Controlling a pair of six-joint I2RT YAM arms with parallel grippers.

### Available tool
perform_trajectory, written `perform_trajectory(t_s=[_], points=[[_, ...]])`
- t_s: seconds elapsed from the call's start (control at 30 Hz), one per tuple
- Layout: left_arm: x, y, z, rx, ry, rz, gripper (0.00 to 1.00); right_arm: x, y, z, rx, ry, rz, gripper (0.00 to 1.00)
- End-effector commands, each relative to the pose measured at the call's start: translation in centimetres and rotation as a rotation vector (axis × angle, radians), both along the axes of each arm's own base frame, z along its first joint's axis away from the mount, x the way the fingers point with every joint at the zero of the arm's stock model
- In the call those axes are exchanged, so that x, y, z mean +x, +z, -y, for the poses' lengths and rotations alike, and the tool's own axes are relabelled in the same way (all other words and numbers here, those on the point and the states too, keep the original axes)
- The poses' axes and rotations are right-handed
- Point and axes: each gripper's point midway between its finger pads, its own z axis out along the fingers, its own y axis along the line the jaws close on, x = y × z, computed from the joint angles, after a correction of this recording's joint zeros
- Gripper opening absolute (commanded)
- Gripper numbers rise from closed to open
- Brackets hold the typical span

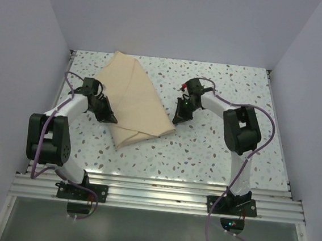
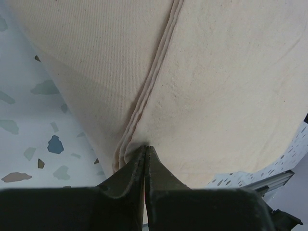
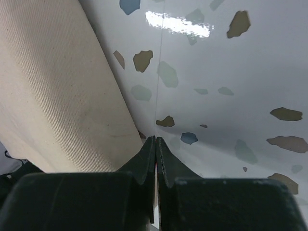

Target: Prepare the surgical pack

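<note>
L gripper (image 2: 146,148) fingers closed at wrap (image 1: 134,103) hem, I can't tell if cloth's caught | R gripper (image 3: 155,139) closed, empty, tips at table (image 3: 231,96) beside wrap's rt edge | wrap folded on left half of table | I'd re-pinch hem fully, fold slow

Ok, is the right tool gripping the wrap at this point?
No, the right tool is shut with nothing between its tips, which sit over bare table just beside the wrap edge.
</note>
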Motion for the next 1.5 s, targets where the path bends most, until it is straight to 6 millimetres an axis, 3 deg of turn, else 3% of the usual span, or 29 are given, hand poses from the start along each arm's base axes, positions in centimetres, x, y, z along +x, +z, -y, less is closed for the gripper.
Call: perform_trajectory(t_s=[0.0, 0.3, 0.47, 0.53, 0.63, 0.73, 0.77, 0.8, 0.83, 0.87, 0.9, 0.93, 1.0, 1.03, 1.2, 1.23, 1.27, 1.3, 1.47], points=[[-1.8, -2.1, -2.4, 0.085, 0.006, -0.067, 0.06, -1.5, 0.9, -1.3, 0.024, 0.051, 0.003, 0.0], [-0.4, -2.0, -5.4, 0.124, 0.041, -0.057, 0.08, -7.8, 1.6, -3.8, 0.027, 0.186, -0.035, 0.0], [0.3, -1.5, -7.1, 0.144, 0.071, -0.047, 0.11, -9.7, 3.2, -4.4, 0.063, 0.201, -0.044, 0.01], [0.9, -0.3, -7.5, 0.153, 0.083, -0.015, 0.14, -9.4, 3.3, -3.5, 0.019, 0.198, -0.029, 0.01], [2.0, 2.1, -7.9, 0.17, 0.107, 0.048, 0.2, -7.4, 4.1, -1.9, -0.054, 0.17, 0.042, 0.01], [3.6, 4.7, -8.2, 0.175, 0.135, 0.127, 0.27, -3.5, 5.2, -1.3, -0.076, 0.125, 0.131, 0.02], [4.1, 5.3, -8.2, 0.172, 0.138, 0.146, 0.27, -1.4, 6.8, -2.0, -0.057, 0.114, 0.196, 0.03], [5.0, 6.1, -8.2, 0.166, 0.143, 0.182, 0.27, -0.2, 6.0, -2.3, -0.062, 0.108, 0.2, 0.03], [5.3, 6.4, -8.2, 0.161, 0.149, 0.195, 0.28, 1.0, 6.5, -2.9, -0.047, 0.112, 0.226, 0.04], [6.1, 6.7, -8.2, 0.156, 0.157, 0.223, 0.29, 2.9, 8.3, -4.4, -0.003, 0.119, 0.277, 0.05], [6.7, 6.8, -8.1, 0.142, 0.163, 0.232, 0.29, 3.7, 7.4, -5.1, 0.0, 0.125, 0.263, 0.06], [7.2, 6.9, -8.0, 0.131, 0.163, 0.245, 0.29, 5.5, 9.2, -6.4, 0.042, 0.122, 0.317, 0.06], [8.6, 6.8, -7.6, 0.101, 0.149, 0.269, 0.29, 7.3, 8.9, -8.2, 0.099, 0.117, 0.333, 0.1], [9.1, 6.9, -7.4, 0.086, 0.14, 0.283, 0.29, 8.6, 10.5, -9.3, 0.144, 0.117, 0.379, 0.15], [12.8, 6.6, -5.7, -0.038, 0.083, 0.351, 0.28, 11.7, 11.4, -12.9, 0.284, 0.167, 0.448, 0.25], [13.2, 6.5, -5.6, -0.05, 0.082, 0.357, 0.27, 12.2, 12.7, -13.6, 0.33, 0.165, 0.464, 0.26], [13.8, 6.8, -5.5, -0.057, 0.077, 0.384, 0.27, 12.5, 11.6, -14.1, 0.354, 0.164, 0.441, 0.26], [14.3, 7.0, -5.4, -0.071, 0.078, 0.394, 0.27, 12.8, 12.3, -14.9, 0.404, 0.173, 0.459, 0.26], [15.4, 6.7, -5.6, -0.071, 0.086, 0.371, 0.28, 13.8, 12.8, -16.4, 0.498, 0.109, 0.435, 0.28]])
